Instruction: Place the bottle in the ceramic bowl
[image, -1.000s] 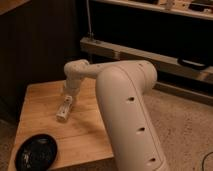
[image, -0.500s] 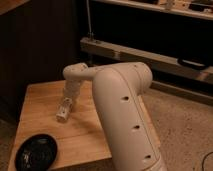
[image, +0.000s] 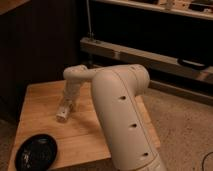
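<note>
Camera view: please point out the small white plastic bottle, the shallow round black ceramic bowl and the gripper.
Small white plastic bottle (image: 62, 115): camera view, mid-body.
Shallow round black ceramic bowl (image: 36, 153): camera view, bare inner floor.
Gripper (image: 66, 105): camera view, its tip, right at the bottle's upper end.

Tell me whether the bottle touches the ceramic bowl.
Apart. The camera view shows bare tabletop between the bottle, at the gripper mid-table, and the ceramic bowl at the near corner.
</note>
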